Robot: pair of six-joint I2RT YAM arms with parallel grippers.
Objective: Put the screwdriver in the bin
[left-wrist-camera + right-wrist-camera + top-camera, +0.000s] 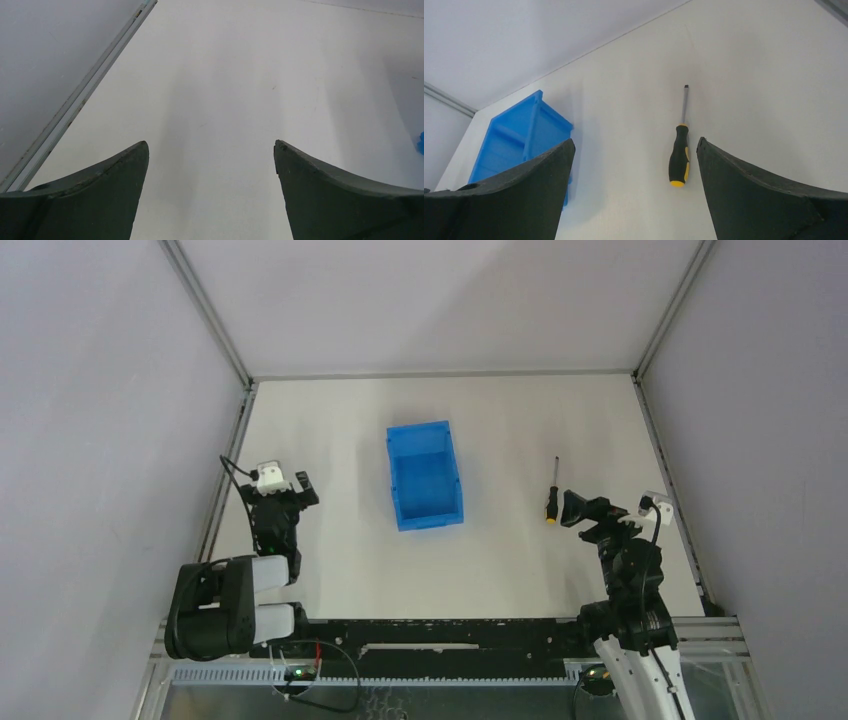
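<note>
Right wrist view: my right gripper (635,150) is spread wide and empty, aimed so that the screwdriver (680,145) shows between the jaws, nearer the right one; I judge this a line-up for the handle. The screwdriver lies flat on the table (754,75), its long axis running away from me, tip far, handle near. The bin (516,142) stands apart to its left. My left gripper (211,150) also gapes, empty.

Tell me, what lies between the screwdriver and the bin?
Nothing: between the screwdriver and the bin only bare white table shows, in the top external and right wrist views.
</note>
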